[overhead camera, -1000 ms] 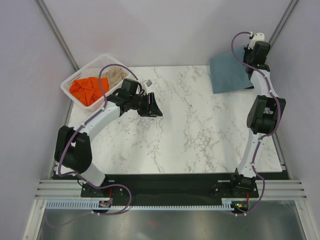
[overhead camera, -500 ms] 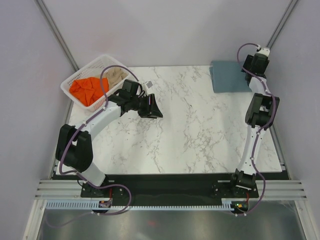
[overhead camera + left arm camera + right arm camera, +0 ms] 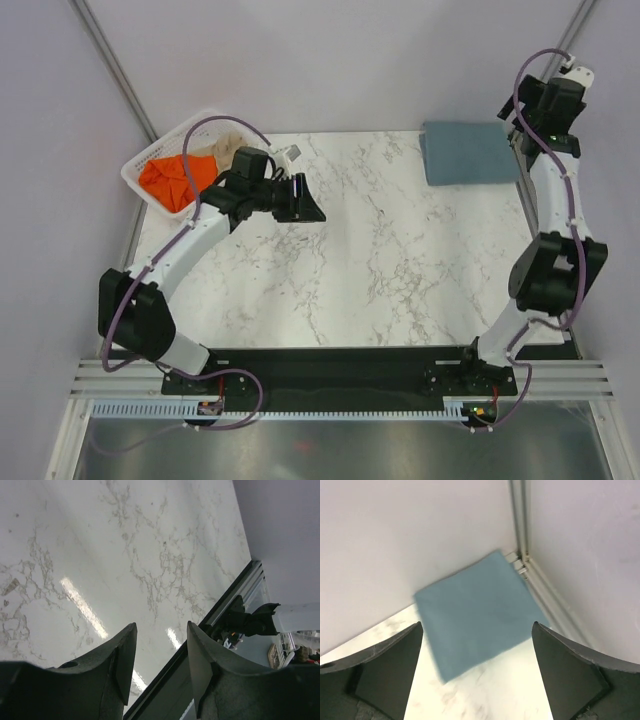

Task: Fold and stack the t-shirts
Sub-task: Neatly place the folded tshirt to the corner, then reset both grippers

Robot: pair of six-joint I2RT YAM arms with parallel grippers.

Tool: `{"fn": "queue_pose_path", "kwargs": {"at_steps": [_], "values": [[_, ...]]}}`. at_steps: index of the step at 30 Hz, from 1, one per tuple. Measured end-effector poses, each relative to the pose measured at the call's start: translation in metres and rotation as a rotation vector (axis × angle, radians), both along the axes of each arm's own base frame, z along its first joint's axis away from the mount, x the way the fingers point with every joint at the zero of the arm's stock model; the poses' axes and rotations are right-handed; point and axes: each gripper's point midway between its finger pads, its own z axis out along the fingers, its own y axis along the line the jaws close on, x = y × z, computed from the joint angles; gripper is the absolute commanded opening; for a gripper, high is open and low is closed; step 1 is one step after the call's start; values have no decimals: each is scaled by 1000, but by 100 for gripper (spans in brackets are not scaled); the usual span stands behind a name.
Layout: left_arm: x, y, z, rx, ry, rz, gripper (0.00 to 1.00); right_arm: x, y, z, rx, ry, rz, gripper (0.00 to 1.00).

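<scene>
A slate blue-grey t-shirt [image 3: 468, 152] lies folded into a flat rectangle in the table's far right corner. In the right wrist view it [image 3: 475, 612] shows beyond and between the fingers, against the wall. My right gripper [image 3: 532, 104] hangs above and to the right of it, open wide [image 3: 477, 627], touching nothing. An orange t-shirt [image 3: 168, 178] and a beige one [image 3: 212, 148] lie crumpled in the white basket [image 3: 140, 160]. My left gripper [image 3: 308, 205] hovers over the marble just right of the basket, open and empty [image 3: 161, 630].
The marble tabletop [image 3: 400, 260] has walls behind and on both sides. A metal corner post [image 3: 520, 540] stands by the folded shirt. The black front rail [image 3: 200, 640] runs along the near table edge. The left arm's cable loops over the basket.
My right gripper has opened and risen up and to the right, away from the blue-grey shirt, which now lies flat. The left arm has risen slightly.
</scene>
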Motion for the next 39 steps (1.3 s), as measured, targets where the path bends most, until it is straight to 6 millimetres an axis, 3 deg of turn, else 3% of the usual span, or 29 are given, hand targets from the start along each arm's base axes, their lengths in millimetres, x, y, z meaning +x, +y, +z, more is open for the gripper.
{"fn": "queue_pose_path", "kwargs": {"at_steps": [3,5,9,10,11,15,20,23,28,34,39], "values": [[-1,0,40,-46,-101,-3,55,-51,31,46,81,-55,57,98],[-8,2,67,-83,-175,-8,59,-87,54,59,135,-57,108,98],[-27,9,118,-145,-328,-19,93,-148,107,47,251,3,248,98],[-32,11,128,-157,-361,-23,100,-163,121,41,280,24,287,98],[-37,13,136,-168,-384,-24,100,-176,132,35,306,40,320,98],[-52,19,150,-190,-436,-22,100,-232,160,16,363,76,394,98],[-64,26,138,-185,-425,-12,100,-286,183,5,392,44,451,98],[-71,30,132,-184,-418,-8,100,-300,191,-11,426,64,461,98],[-88,38,134,-197,-447,-7,99,-305,194,-34,468,131,452,98],[-94,43,140,-204,-478,7,99,-307,194,-33,468,128,453,98],[-93,42,132,-196,-462,8,99,-306,193,-29,462,121,449,98]]}}
